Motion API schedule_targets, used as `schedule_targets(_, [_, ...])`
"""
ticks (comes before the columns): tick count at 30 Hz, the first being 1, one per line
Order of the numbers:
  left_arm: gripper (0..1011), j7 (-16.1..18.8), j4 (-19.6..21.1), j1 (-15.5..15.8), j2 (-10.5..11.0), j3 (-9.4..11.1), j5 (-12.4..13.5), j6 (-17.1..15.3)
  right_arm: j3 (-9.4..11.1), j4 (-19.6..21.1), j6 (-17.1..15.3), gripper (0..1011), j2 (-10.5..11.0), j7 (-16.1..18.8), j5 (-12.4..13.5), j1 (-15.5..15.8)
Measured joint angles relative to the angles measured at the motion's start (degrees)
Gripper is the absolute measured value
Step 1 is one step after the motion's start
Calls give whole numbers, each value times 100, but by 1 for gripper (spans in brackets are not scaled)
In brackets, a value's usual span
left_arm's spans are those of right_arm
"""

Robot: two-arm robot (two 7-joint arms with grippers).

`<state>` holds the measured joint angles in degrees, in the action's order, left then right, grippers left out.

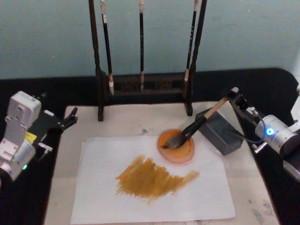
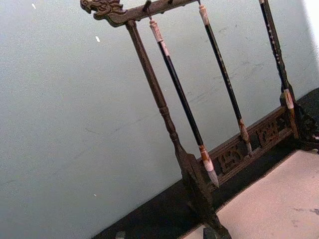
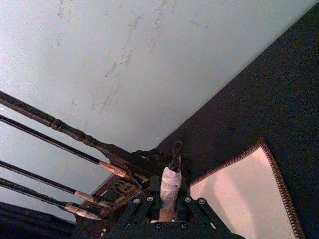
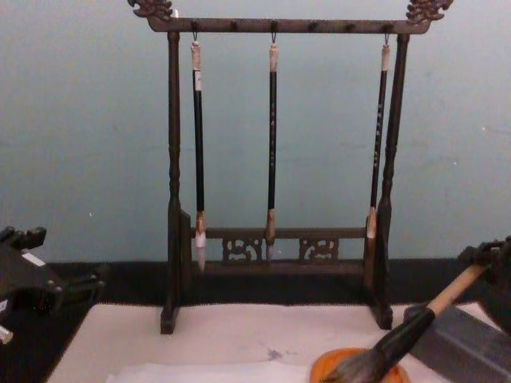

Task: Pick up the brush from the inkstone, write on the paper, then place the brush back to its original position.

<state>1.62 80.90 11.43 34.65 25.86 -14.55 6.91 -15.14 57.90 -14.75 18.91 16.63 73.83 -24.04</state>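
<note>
Brush point(image 1: 197, 125) in right gripper point(image 1: 230, 97), bristles in orange dish point(image 1: 185, 153), paper point(image 1: 93, 187) smeared

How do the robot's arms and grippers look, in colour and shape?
The left gripper, on the left side, is black, on a boxy silver-white wrist with a yellow label and a green light. The right gripper, on the right side, is black too; its round silver wrist has a glowing blue ring and a thin black cable.
</note>
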Motion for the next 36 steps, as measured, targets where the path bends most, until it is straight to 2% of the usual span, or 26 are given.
schedule_targets(24, [1010,0,0,0,0,0,0,0,-2,-1,0,177,1,2,1,0])
schedule_targets(29, [1010,0,0,0,0,0,0,0,-22,91,-55,176,30,50,136,-32])
schedule_targets(36, [1009,0,0,0,0,0,0,0,-56,462,-278,175,145,10,388,-155])
